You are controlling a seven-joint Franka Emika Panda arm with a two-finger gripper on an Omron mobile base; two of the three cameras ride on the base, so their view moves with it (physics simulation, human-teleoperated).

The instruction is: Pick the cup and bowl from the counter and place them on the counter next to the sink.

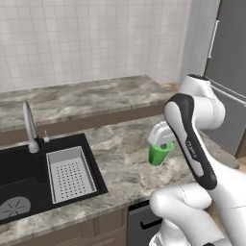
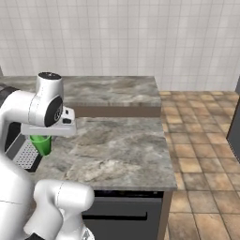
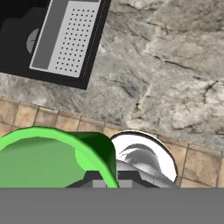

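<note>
Green cup [image 1: 160,153] hangs from the gripper [image 1: 162,144], which is closed on the cup's rim and holds it above the counter [image 1: 125,158], to the right of the sink [image 1: 29,178]. In the left base view the cup is tilted: its long axis leans off vertical, wider mouth uppermost under the hand, narrower base lower and angled toward the sink. In the right base view the cup [image 2: 41,144] shows below the white hand, just above the counter [image 2: 117,150]. In the hand view the cup [image 3: 48,159] shows its open mouth; the interior is plain green with nothing visible in it.

Sink basin is black and recessed. A light grey perforated drainer tray [image 1: 69,174] sits in its right part, with no items on it. A slim silver faucet [image 1: 30,126] stands at the rear edge of the basin.
</note>
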